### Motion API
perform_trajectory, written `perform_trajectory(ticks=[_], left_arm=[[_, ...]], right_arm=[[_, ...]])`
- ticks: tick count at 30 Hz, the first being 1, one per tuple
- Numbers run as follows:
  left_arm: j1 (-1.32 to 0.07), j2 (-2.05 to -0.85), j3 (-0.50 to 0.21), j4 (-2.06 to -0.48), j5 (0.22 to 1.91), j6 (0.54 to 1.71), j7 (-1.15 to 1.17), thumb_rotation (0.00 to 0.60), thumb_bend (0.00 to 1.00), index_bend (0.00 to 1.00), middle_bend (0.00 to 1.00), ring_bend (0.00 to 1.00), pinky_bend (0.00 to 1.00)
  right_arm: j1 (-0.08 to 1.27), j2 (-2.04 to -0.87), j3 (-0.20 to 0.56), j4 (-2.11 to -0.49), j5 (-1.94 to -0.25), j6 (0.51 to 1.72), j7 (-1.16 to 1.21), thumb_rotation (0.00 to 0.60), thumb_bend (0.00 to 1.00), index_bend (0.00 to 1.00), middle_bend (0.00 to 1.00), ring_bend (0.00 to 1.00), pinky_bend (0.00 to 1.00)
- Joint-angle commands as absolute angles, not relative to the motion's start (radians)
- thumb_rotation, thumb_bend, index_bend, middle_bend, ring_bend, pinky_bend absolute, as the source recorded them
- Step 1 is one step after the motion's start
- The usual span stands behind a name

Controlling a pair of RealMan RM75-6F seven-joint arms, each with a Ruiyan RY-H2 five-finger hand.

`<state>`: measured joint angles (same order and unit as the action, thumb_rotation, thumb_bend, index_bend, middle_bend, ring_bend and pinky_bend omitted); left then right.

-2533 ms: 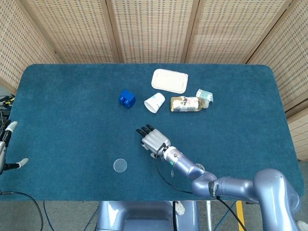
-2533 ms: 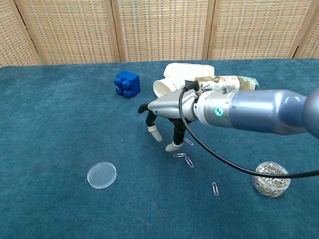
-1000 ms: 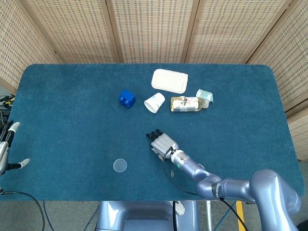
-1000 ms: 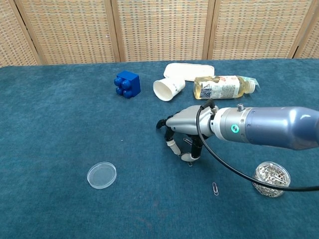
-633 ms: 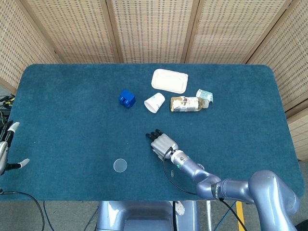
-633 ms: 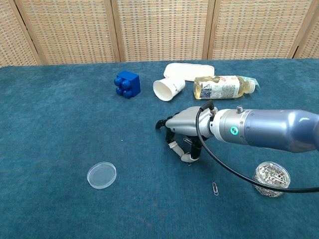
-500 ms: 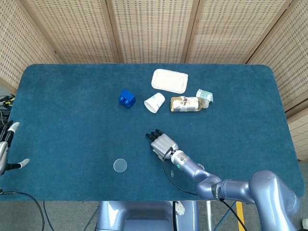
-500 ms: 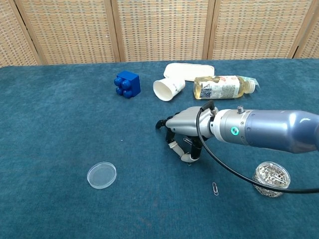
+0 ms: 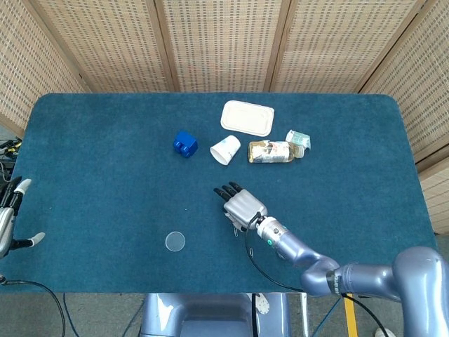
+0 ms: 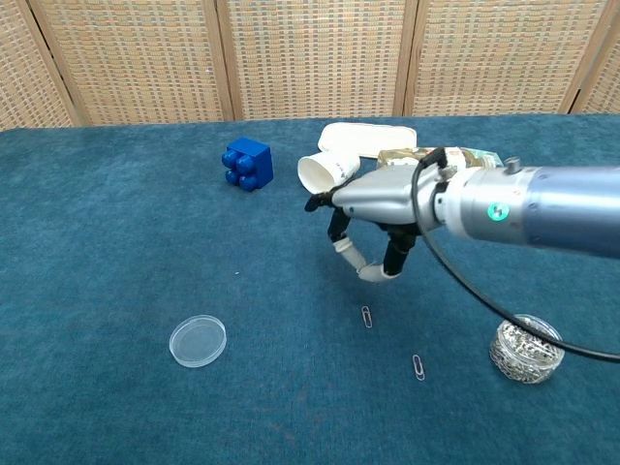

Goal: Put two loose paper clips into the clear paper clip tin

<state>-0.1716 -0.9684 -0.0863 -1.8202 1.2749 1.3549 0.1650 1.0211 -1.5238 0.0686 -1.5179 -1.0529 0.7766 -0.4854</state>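
Head view: lifted since 0.5 s ago, right hand (image 9: pixel 242 205) off cloth, pinch hidden; left hand (image 9: pixel 10 217) spread at table edge.

Chest view: thumb and fingertip pressed together, clip between them not discernible; 2 clips (image 10: pixel 366 316) (image 10: pixel 418 366) lying loose, tin (image 10: pixel 526 349) well right. Probably a missed or unconfirmed pick.

Robot lab setup: blue felt table (image 9: pixel 105 140), woven screen panels (image 9: pixel 217 42) behind.
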Motion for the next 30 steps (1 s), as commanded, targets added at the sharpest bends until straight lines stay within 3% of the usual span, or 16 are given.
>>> perform_trajectory(ticks=[1, 14, 30], left_arm=[[-0.170, -0.967, -0.084, -1.823, 1.281, 1.359, 0.165, 0.600, 0.00, 0.00, 0.00, 0.00, 0.00], [-0.156, -0.964, -0.071, -1.840, 1.321, 1.384, 0.170, 0.600, 0.00, 0.00, 0.00, 0.00, 0.00], [-0.151, -0.965, -0.064, -1.854, 1.338, 1.393, 0.186, 0.600, 0.00, 0.00, 0.00, 0.00, 0.00]], right_arm=[[0.978, -1.411, 0.027, -1.636, -1.126, 0.827, -0.503, 0.600, 0.43, 0.68, 0.02, 0.00, 0.00], [0.825, -1.279, -0.121, -1.695, -1.345, 0.915, -0.426, 0.600, 0.43, 0.68, 0.04, 0.00, 0.00], [0.733, -1.289, -0.143, -1.621, -1.457, 0.945, -0.329, 0.600, 0.43, 0.68, 0.04, 0.00, 0.00]])
